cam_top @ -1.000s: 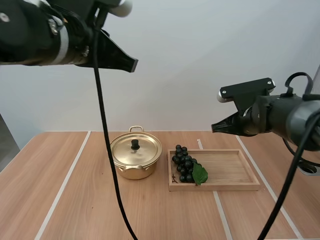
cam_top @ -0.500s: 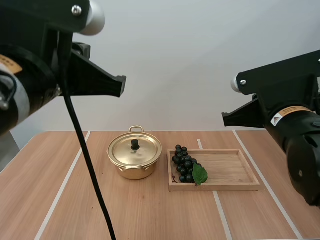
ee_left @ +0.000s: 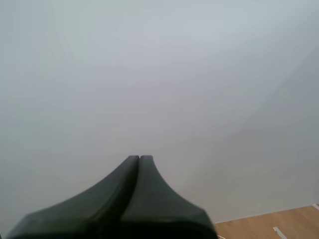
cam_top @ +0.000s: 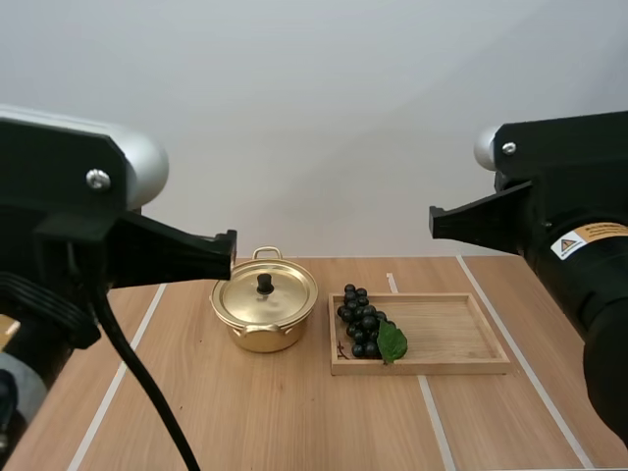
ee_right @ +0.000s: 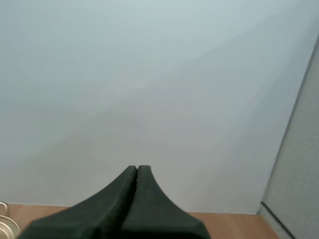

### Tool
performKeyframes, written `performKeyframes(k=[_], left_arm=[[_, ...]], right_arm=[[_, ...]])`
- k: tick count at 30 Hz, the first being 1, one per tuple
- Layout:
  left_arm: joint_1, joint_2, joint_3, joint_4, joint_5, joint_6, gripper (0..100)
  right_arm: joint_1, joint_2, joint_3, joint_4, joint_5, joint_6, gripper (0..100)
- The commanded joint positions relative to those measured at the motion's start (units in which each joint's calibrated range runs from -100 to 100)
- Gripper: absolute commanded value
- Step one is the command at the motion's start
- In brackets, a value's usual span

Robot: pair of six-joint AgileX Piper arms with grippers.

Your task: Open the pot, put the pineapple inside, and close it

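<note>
left gripper [ee_left: 139, 158] and right gripper [ee_right: 136, 168] are both closed empty, well apart from the lidded pot [cam_top: 265, 312]. grapes [cam_top: 363, 334] lie in the tray [cam_top: 451, 336], at its left end. the small lid knob [cam_top: 265, 285] could slip if pinched off-centre.

1 sticker [cam_top: 587, 239] sits on the black housing [cam_top: 574, 182] just behind and a little below the right gripper [cam_top: 434, 221]. It shows a black warning triangle on white beside an orange-yellow band. The print on that band is too small to read. No other word, brand or number is legible anywhere.
</note>
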Motion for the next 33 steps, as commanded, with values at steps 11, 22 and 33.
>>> performKeyframes(k=[11, 22, 33], left_arm=[[0.42, -0.34, 6.57, 8.72, -5.73, -7.58, 0], [0.42, -0.34, 15.86, 9.69, -8.01, -7.12, 0], [0.42, -0.34, 26.96, 9.69, -15.33, -7.12, 0]], right_arm=[[-0.19, -0.47, 0.23, 2.41, -2.98, -3.11, 0], [2.35, -3.61, 6.63, 0.92, -2.97, -3.23, 0], [3.39, -12.9, 16.93, -4.36, -0.47, -3.23, 0]])
